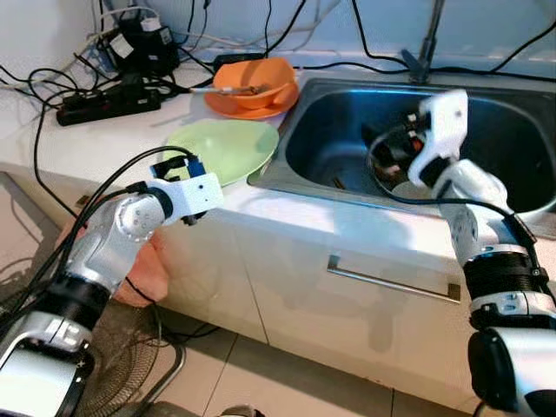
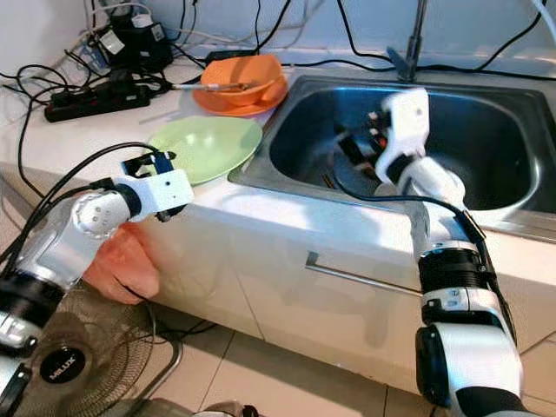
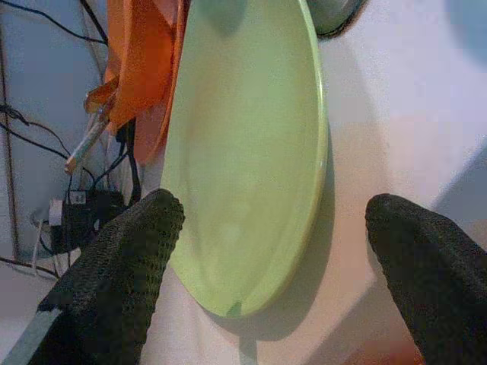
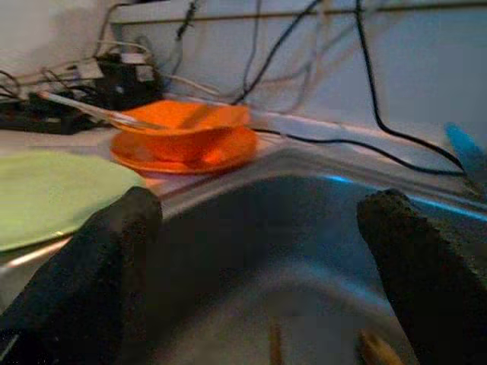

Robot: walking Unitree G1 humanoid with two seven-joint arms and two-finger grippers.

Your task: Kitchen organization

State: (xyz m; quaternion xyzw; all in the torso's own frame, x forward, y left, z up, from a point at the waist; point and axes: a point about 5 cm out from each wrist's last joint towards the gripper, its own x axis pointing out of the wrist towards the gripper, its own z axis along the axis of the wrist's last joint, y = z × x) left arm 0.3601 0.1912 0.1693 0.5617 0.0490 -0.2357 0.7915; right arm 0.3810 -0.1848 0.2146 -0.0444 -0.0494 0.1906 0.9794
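A light green plate (image 1: 228, 148) lies on the white counter just left of the steel sink (image 1: 323, 111). My left gripper (image 3: 272, 209) hovers open at the plate's near edge, one finger (image 3: 129, 258) on each side of the rim, touching nothing. Behind the plate an orange bowl (image 1: 254, 76) with a utensil in it sits on an orange plate (image 1: 250, 108). Above the sink basin my right gripper (image 1: 388, 149) is held open and empty, its fingers (image 4: 114, 243) facing the basin's left wall. Small items (image 4: 373, 346) lie blurred on the sink bottom.
A black power strip (image 1: 109, 102) and tangled cables crowd the counter's back left. The faucet (image 1: 426, 43) rises behind the sink. Below the counter are a drawer handle (image 1: 391, 282), a floor fan (image 2: 69, 365) and a pinkish-orange object (image 2: 122, 265).
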